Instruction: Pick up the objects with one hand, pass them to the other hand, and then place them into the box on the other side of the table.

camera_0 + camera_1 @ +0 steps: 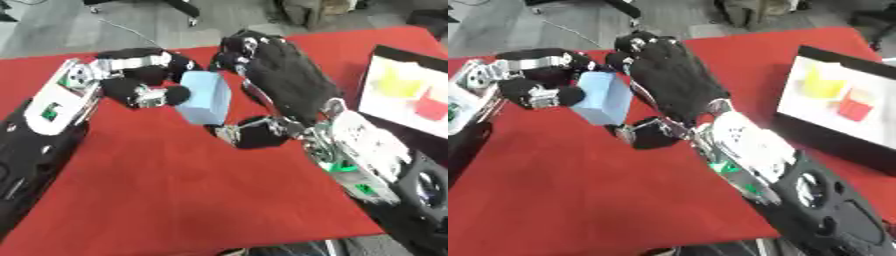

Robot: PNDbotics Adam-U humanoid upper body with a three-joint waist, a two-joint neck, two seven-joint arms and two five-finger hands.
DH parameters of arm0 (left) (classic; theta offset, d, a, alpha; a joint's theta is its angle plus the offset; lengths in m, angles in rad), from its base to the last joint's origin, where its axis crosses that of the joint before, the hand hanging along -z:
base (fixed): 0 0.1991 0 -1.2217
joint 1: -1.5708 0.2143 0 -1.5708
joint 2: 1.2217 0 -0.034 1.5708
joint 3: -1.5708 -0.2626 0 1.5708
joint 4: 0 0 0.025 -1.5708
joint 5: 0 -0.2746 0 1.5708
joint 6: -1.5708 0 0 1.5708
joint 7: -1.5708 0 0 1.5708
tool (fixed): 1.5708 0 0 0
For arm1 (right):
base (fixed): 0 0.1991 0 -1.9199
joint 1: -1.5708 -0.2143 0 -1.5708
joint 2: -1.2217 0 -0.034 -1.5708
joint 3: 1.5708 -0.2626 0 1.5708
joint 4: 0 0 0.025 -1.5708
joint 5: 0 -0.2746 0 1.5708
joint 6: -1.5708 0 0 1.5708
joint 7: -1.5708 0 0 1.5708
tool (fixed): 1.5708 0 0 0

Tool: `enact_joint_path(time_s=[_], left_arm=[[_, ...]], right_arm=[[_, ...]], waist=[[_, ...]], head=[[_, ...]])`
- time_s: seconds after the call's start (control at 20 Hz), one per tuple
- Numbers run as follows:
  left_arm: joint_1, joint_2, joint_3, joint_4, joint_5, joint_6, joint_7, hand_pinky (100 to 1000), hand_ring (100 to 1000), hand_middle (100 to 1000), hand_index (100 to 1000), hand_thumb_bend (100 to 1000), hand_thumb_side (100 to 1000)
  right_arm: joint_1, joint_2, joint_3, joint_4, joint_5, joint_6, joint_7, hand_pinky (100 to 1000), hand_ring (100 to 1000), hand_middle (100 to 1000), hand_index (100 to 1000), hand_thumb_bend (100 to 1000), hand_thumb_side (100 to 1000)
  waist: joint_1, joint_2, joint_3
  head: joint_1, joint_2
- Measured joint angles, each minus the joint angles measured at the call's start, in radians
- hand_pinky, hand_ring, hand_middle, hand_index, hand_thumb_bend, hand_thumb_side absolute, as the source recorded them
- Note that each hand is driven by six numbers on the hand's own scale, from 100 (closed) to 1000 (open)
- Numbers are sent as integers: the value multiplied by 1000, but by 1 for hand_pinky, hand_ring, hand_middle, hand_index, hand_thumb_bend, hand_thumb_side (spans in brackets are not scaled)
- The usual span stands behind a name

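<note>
Table: a red cloth [175,200] covers the table; grey floor shows beyond the far edge.
Blue block: a light blue block [205,97] is above the middle of the table, tilted, between the two hands.
Left hand: the left hand [140,75] comes in from the left side; its fingers and thumb are curled around the left side of the blue block and they hold it.
Right hand: the right hand [671,75] comes in from the lower right, with the back of the hand toward the camera. Its fingers reach over the top right edge of the block and its thumb [645,134] is under the lower corner. If the thumb really touches the block, I cannot tell.
Box: a white box with a dark rim [785,125] stands at the right side of the table.
Inside the box: a yellow object [822,82] and beside it a red object [853,109].
</note>
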Motion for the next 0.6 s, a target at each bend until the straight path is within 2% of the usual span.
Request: enact_joint_path(time_s=[0.1,0.15,0.3,0.6], left_arm=[[0,-1,1,7,-3,-1,1,801,501,468,642,100,773],[0,-3,2,10,-4,-1,1,804,508,478,653,100,848],[2,-8,2,13,-5,-3,2,809,518,489,666,100,926],[3,-8,-6,7,8,-5,4,821,536,510,691,108,989]], right_arm=[[0,0,0,0,-1,0,0,533,737,553,358,331,296],[1,0,1,0,-2,2,0,525,735,550,353,334,295],[2,0,2,0,-10,11,1,514,733,547,346,336,291],[11,1,19,-7,-28,45,8,487,727,538,334,340,285]], waist=[[0,1,0],[0,1,0],[-1,2,0],[-1,2,3]], head=[[-2,0],[-3,0],[-9,0],[-25,0]])
